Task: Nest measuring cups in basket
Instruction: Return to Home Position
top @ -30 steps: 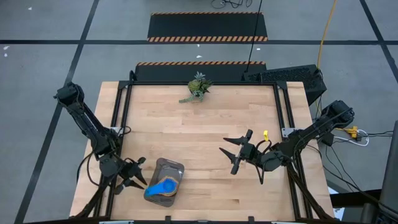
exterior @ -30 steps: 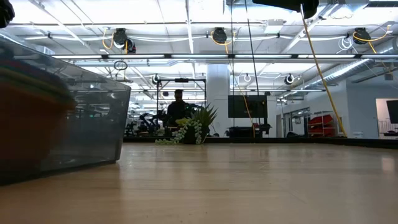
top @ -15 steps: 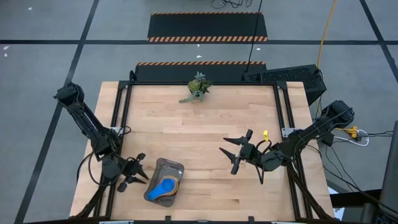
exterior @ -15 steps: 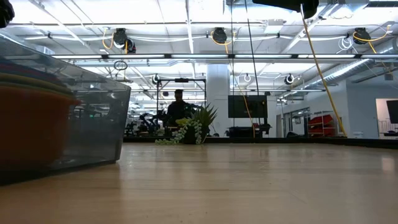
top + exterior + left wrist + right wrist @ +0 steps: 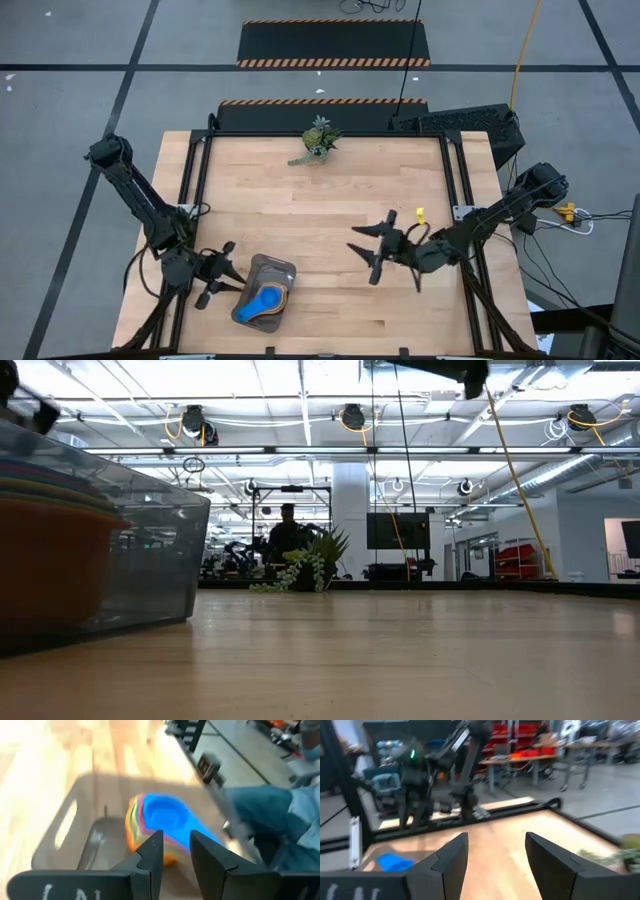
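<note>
Backed off — left hand [image 5: 226,270], narrowly parted, empty — just beside the basket [image 5: 275,266] of nested measuring cups [image 5: 262,300].

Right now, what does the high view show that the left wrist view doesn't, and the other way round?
High view only: the whole table, the plant at its far edge, and the right gripper, open over the right half. Left wrist view only: the coloured rims of the measuring cups nested under the blue top one, a handle slot in the wall of the basket, and blue cloth beyond the table edge. Both: the basket, the cups inside it, and the open left gripper beside it.
</note>
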